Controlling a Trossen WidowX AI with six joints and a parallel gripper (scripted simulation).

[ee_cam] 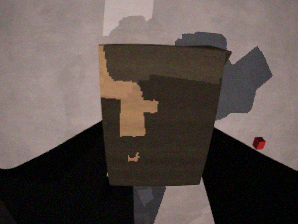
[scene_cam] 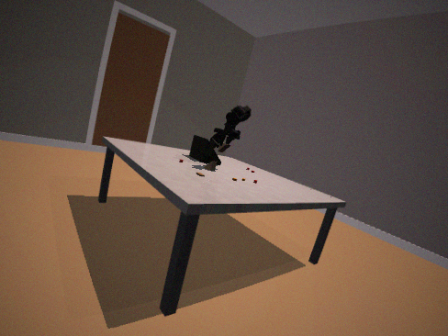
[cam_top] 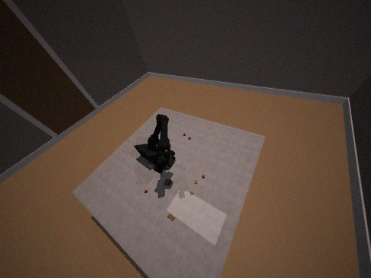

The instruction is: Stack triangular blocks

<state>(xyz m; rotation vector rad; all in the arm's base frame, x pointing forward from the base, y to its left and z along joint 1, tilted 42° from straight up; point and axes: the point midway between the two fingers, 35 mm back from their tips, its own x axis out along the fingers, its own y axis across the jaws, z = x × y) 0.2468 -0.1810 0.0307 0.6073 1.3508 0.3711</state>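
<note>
Jaws (cam_top: pixel 166 165) (scene_cam: pixel 222 146) grip upper block (scene_cam: pixel 224 148) (ee_cam: pixel 159 125) above tabletop (cam_top: pixel 125 182) (scene_cam: pixel 257 193) (ee_cam: pixel 45 75); lower block (cam_top: pixel 168 182) (scene_cam: pixel 210 166) sits toward six o'clock from them in the top view; carry step, next probably align slopes, then lower gently.

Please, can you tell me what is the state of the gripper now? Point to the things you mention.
Gripper (cam_top: pixel 170 163) (scene_cam: pixel 221 145) (ee_cam: pixel 154 128): closed on a triangular block (scene_cam: pixel 224 148) (ee_cam: pixel 175 130), held above the table (cam_top: pixel 224 152) (scene_cam: pixel 294 190).

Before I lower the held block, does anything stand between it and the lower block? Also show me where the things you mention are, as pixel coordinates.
Nothing visible stands between the held block (scene_cam: pixel 224 148) (ee_cam: pixel 172 150) and the lower block (cam_top: pixel 167 182) (scene_cam: pixel 210 166), though the wrist view does not show the latter.
</note>
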